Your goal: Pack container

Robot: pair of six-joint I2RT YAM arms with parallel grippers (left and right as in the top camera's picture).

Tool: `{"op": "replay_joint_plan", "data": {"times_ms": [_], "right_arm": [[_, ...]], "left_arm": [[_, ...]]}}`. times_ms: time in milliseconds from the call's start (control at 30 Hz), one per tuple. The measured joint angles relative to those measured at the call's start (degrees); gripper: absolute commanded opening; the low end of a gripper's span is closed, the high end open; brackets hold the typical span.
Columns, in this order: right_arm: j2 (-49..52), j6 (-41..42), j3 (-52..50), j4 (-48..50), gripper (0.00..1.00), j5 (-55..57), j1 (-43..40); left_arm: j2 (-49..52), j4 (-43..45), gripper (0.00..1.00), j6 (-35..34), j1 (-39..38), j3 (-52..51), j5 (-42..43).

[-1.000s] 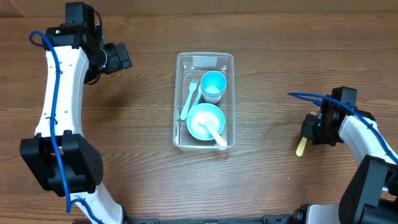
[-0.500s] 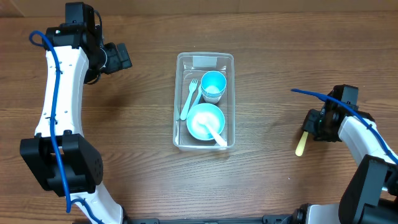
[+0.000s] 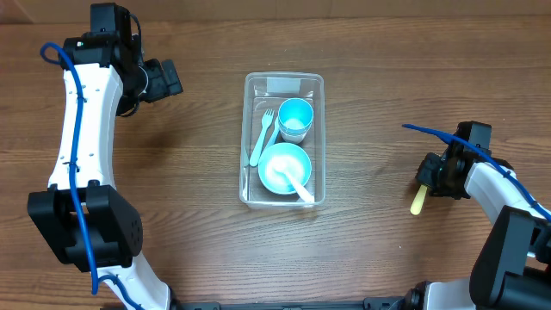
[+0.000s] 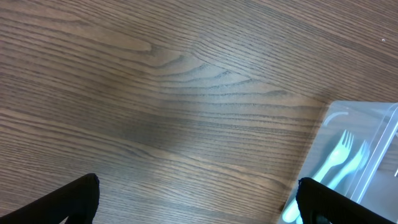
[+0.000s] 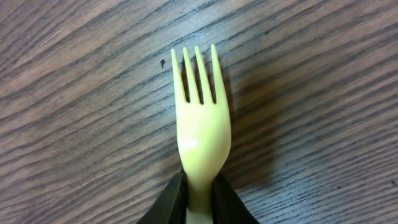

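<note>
Gripping the fork (image 5: 200, 124) by its handle, the right gripper (image 5: 199, 186) has its jaws closed tight on it. The tines point away, low over the table (image 5: 62, 93); whether they touch it cannot be told. Step in hand: picking the fork. The next move likely calls for a lift and a carry left to the container (image 3: 284, 79), mid-table and well apart, which holds a teal fork (image 3: 261, 138), cup (image 3: 295, 119), bowl (image 3: 282, 168) and spoon (image 3: 301, 189). The left gripper (image 3: 168, 79) hangs at the far left, jaws wide apart, empty.
</note>
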Motion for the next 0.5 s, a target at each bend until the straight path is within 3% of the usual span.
{"op": "replay_joint_plan", "data": {"times_ms": [267, 500], "right_arm": [[0.04, 0.02, 5.38, -9.27, 0.15, 0.11, 0.46], [0.09, 0.00, 17.90, -17.25, 0.15, 0.22, 9.11]], "left_arm": [[0.02, -0.04, 1.00, 0.00, 0.00, 0.00, 0.00], [0.02, -0.02, 1.00, 0.00, 0.00, 0.00, 0.00]]}}
